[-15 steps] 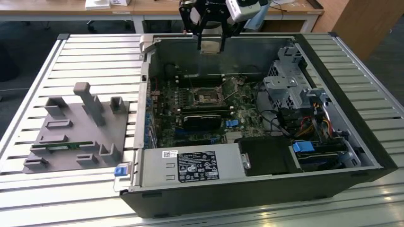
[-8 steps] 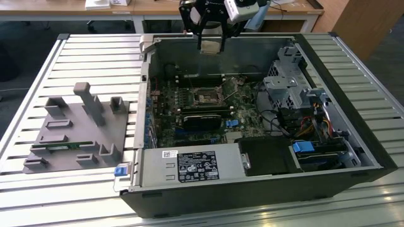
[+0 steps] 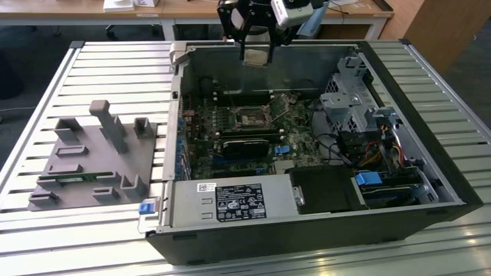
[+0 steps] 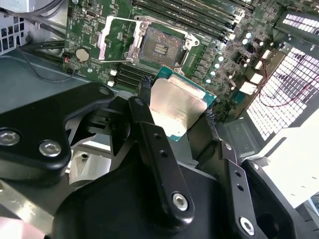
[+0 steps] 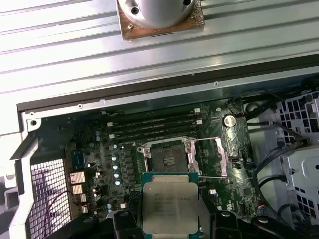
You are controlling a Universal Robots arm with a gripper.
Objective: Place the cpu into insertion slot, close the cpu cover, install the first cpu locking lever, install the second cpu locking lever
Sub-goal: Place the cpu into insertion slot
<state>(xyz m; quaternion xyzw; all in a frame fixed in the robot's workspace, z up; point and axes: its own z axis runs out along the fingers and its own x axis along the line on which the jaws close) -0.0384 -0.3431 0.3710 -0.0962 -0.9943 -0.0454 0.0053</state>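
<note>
The cpu [image 3: 256,56] is a flat square chip with a silver top, and my gripper [image 3: 256,54] is shut on it, high over the open computer case near its back wall. In both wrist views the cpu [image 4: 175,105] [image 5: 169,203] sits between the two black fingertips [image 4: 145,85], above and clear of the board. The insertion slot [image 5: 169,159] [image 4: 159,47] [image 3: 252,118] lies bare on the green motherboard, its dark pin field showing. The cpu cover [image 5: 221,158] [image 4: 103,42], a silvery frame, is swung open beside the slot.
Long black memory slots [image 5: 154,127] run beside the socket. A black graphics card [image 3: 245,146], power supply [image 3: 230,204] and metal drive cage [image 3: 357,106] stand inside the case. A grey fixture block [image 3: 96,155] rests on the slatted table at the exterior view's left.
</note>
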